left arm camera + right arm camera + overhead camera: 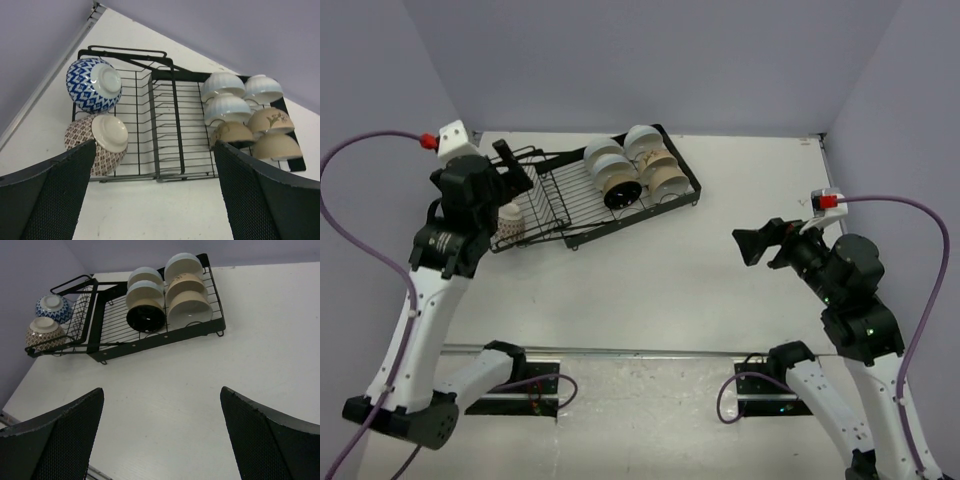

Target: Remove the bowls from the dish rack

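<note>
Left gripper [155, 150] and right gripper [161, 390] – jaws spread wide, nothing held. White table [250, 340], lilac walls [650, 60] around. Black wire dish rack [155, 341] – bowls [190, 310] on edge, white, tan, blue-patterned.

Black wire dish rack [580, 190] at the table's 11 o'clock, slanting from 8 to 2. Three white bowls [223, 86] and three tan bowls [277, 146] stand on edge at its 2 o'clock end. A blue-and-white bowl [94, 84] and a brown-patterned bowl [97, 144] sit upturned at 8.

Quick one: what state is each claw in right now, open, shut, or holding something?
Left claw: open, holding nothing.
Right claw: open, holding nothing.
</note>
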